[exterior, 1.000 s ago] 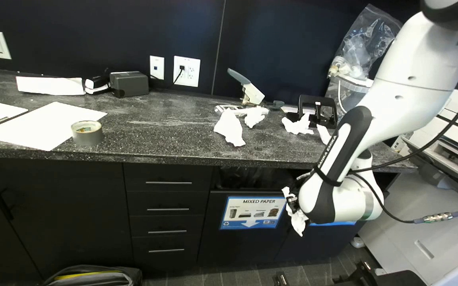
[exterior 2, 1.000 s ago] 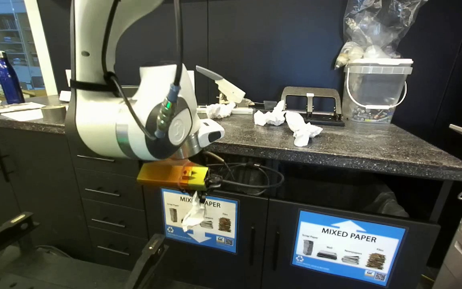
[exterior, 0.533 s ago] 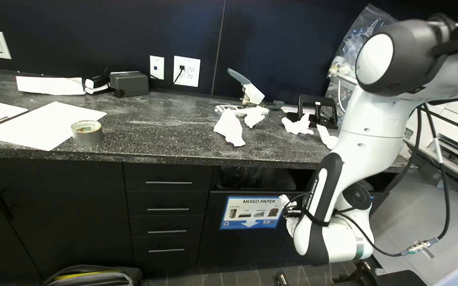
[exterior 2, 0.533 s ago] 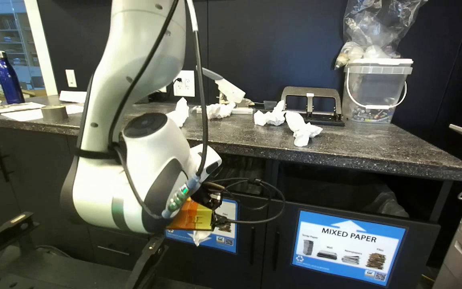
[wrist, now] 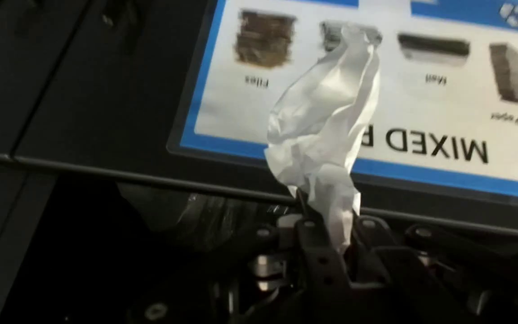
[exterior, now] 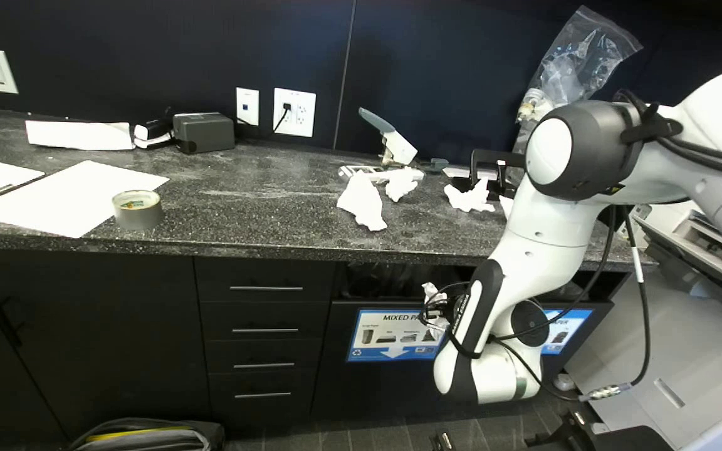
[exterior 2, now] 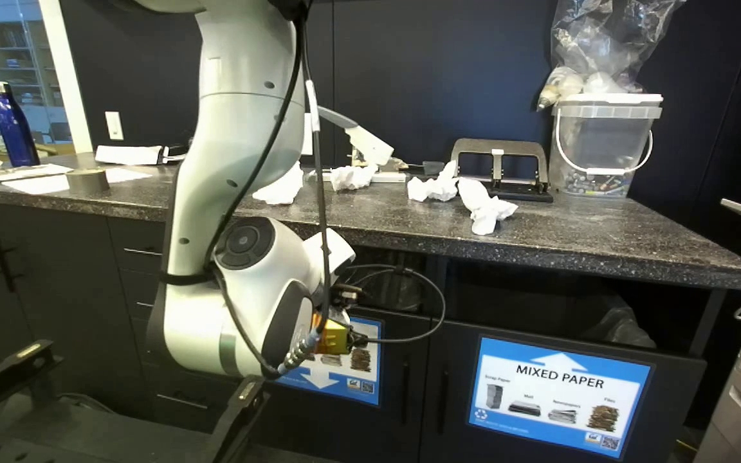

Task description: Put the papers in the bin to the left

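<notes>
Exterior views both show the counter (exterior: 261, 216) above the gripper (exterior: 432, 308), unchanged from half a second ago. The arm (exterior: 527, 263), reaching down to the gripper, is what has moved: in an exterior view it has swung toward the bin (exterior: 373, 304). That bin stands behind the gripper, its opening showing higher than the gripper does. Its sign (exterior: 392, 338), also behind the gripper, had the whole heading in sight half a second ago; now the last letters are covered. The other sign (exterior: 577, 324), beyond the arm from the gripper, was covered in that view and now partly shows. The punch (exterior: 484, 158), well above the gripper, was clear then and is now partly blocked by the arm. The gripper itself has gone down slightly and is clenched on one paper (wrist: 326, 117), as before; in the wrist view the wrinkled paper juts past the fingers (wrist: 314, 238) in front of the sign. Four loose papers (exterior: 362, 202) lie on the counter above the gripper, in the same places; in an exterior view the arm now hides most of one.
</notes>
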Tool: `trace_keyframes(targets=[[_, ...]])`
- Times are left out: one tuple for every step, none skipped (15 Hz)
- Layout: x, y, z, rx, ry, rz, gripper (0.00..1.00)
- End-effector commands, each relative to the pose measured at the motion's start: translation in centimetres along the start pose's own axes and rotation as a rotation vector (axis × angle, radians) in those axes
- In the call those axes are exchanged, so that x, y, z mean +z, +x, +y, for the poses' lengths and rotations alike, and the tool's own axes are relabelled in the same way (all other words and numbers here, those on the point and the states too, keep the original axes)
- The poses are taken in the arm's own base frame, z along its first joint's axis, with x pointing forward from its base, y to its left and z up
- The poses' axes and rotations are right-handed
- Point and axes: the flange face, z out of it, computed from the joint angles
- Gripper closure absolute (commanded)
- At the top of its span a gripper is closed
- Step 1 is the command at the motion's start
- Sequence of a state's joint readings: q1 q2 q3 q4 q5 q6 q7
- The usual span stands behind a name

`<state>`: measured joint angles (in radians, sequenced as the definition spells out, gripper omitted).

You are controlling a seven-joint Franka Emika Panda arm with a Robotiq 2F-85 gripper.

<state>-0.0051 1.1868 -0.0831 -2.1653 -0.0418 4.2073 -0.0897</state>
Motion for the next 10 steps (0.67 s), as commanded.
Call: trace_keyframes(targets=[[2.5,1.9,0.1,0.045,-0.025,0.159,0.92],[4.0,3.6,0.3,0.051,-0.027,0.174,0.92],[3.9,2.9,0.2,0.058,-0.030,0.186,0.92],[4.4,2.9,0.4,0.068,-0.032,0.188,0.92],[4.8,2.6,0.6,0.082,-0.032,0.184,0.92],[5.9,3.2,0.8,0.089,-0.035,0.182,0.92],[6.3,3.1,0.9,0.095,-0.037,0.190,0.92],[6.0,2.6,0.9,0.107,-0.042,0.208,0.92],[6.5,3.1,1.0,0.121,-0.044,0.219,0.92],[6.9,3.1,1.0,0.129,-0.044,0.227,0.92]])
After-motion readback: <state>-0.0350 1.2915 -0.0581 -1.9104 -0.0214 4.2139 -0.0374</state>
